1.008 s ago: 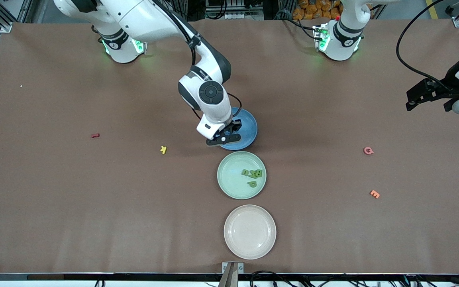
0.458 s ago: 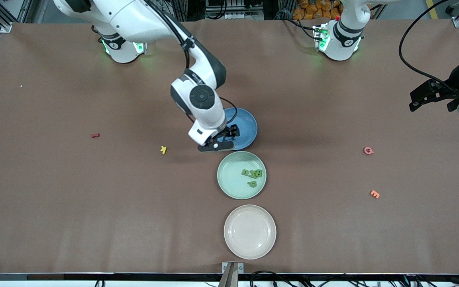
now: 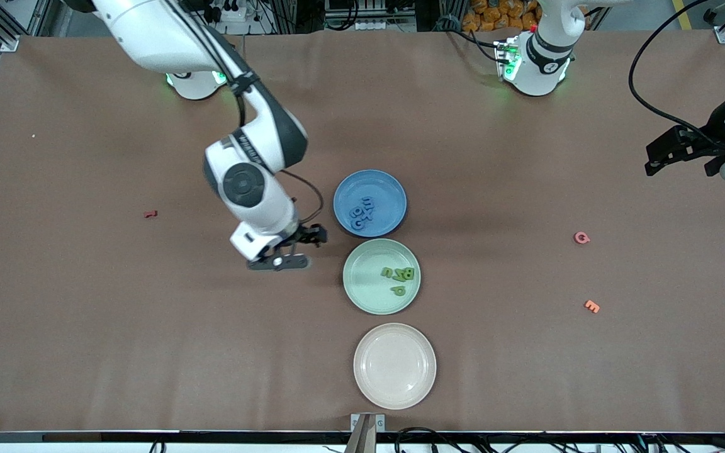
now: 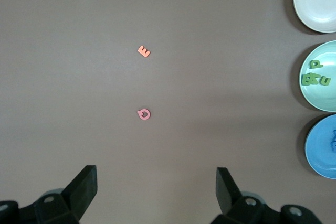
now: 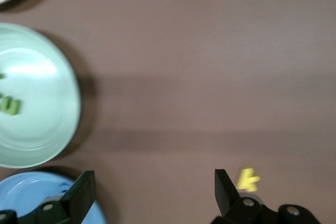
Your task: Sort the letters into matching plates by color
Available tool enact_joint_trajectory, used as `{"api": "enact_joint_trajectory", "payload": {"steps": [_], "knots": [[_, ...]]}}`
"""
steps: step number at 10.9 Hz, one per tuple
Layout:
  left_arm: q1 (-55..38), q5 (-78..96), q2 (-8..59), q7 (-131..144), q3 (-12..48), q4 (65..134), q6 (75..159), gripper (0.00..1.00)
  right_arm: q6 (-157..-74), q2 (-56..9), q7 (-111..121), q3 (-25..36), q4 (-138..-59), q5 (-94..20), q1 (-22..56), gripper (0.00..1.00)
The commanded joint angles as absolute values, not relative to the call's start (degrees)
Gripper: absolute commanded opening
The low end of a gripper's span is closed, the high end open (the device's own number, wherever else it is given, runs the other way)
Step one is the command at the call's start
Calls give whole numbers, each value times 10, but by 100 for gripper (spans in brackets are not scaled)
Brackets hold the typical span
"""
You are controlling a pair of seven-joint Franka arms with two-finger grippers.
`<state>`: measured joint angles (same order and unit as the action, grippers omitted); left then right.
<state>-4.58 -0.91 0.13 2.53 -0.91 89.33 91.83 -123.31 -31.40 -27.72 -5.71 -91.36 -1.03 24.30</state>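
We see three plates in a row down the middle of the brown table [image 3: 85, 327]: the blue plate [image 3: 387, 189] farthest from the front camera, the mint green plate [image 3: 365, 289] just beside it and nearer, and the beige plate [image 3: 394, 366] nearest of the three. A cluster of blue letters [image 3: 361, 212] lies in the blue plate, and green letters [image 3: 399, 277] lie in the green plate, while the beige plate shows only its own surface. Our right gripper [image 3: 284, 250] hangs above bare table beside the blue and green plates, toward the right arm's end, with its fingers [image 5: 79, 198] spread wide and nothing between them. In the right wrist view we find a yellow letter K [image 5: 248, 180] on the table close by one finger; the front view hides it under the arm. A small red letter [image 3: 150, 214] lies well apart, farther toward the right arm's end of the table. Our left gripper [image 3: 677, 151] waits above the table's edge at the left arm's end, released and holding nothing, its fingers [image 4: 84, 187] wide apart in the left wrist view. A pink letter Q [image 3: 581, 238] and an orange letter E [image 3: 591, 306] rest on the table toward that end, the E nearer to the front camera than the Q, both well apart from the plates.
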Motion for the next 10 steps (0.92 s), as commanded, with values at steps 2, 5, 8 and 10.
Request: {"api": "enact_joint_trajectory", "payload": {"steps": [2, 5, 8, 10], "knots": [[-53, 2, 3, 17, -10, 890, 916, 100, -1187, -271, -196, -45, -918, -7, 144, 100], [-52, 2, 4, 14, -10, 890, 916, 100, -1182, -259, -142, -19, -918, -5, 95, 100], [-51, 2, 4, 13, -10, 886, 916, 100, -1179, -236, -63, 29, -923, 2, 80, 100], [-52, 2, 5, 13, -10, 886, 916, 100, -1157, -203, -54, 53, -922, 40, 80, 100]]}}
